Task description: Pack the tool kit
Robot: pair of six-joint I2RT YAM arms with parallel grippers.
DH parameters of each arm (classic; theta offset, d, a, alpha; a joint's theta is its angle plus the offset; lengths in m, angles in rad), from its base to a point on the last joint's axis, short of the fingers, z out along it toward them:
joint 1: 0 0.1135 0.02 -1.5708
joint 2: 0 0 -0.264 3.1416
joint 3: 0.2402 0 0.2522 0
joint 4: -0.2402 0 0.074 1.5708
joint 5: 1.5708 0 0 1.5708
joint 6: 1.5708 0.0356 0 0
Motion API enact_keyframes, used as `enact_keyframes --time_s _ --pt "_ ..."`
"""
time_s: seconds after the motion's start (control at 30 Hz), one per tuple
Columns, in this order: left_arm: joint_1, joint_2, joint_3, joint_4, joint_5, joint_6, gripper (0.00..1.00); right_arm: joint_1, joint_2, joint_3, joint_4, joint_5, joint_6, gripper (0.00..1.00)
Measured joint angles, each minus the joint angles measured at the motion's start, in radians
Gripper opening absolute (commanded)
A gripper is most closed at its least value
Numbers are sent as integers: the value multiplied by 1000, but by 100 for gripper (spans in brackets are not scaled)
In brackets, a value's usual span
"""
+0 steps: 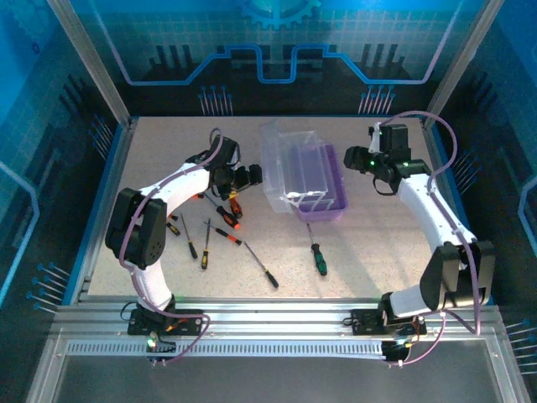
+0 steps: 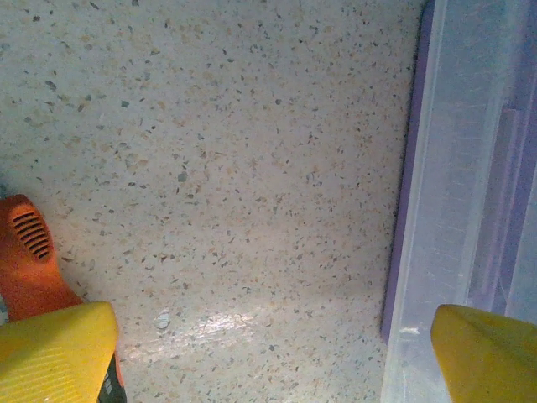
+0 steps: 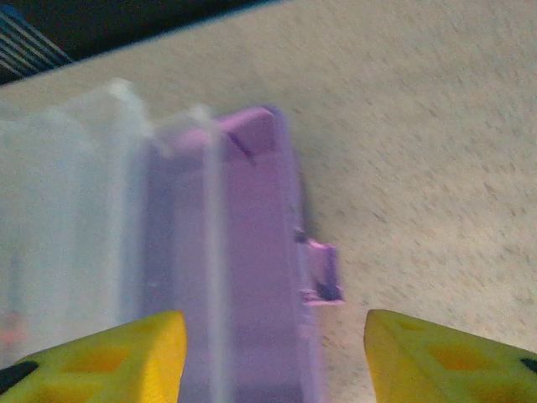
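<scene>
Currently on table: tool kit (image 1: 319, 180), mid-table (clear lid thrown back).
Screwdrivers (image 1: 228, 216): loose, 8 o'clock of kit.
Green-handled screwdriver (image 1: 320, 260): 6 o'clock.
Left gripper (image 2: 273, 357): spread wide, 9 o'clock.
Right gripper (image 3: 273, 348): spread, 3 o'clock.

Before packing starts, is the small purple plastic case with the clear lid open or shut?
Open. The clear hinged lid is swung back, left of the translucent purple base, whose inside faces up.
</scene>
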Motion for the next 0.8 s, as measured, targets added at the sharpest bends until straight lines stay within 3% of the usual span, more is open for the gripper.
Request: enact_keyframes --time_s 0.47,0.6,0.8 --pt "3 -1 0 -26 0 11 98 -4 212 -68 43 -89 0 55" --pt "6 -2 0 -27 0 21 98 -1 236 -86 63 -93 3 50" --pt "10 -2 0 -37 -7 21 98 3 240 -116 97 -101 14 36"
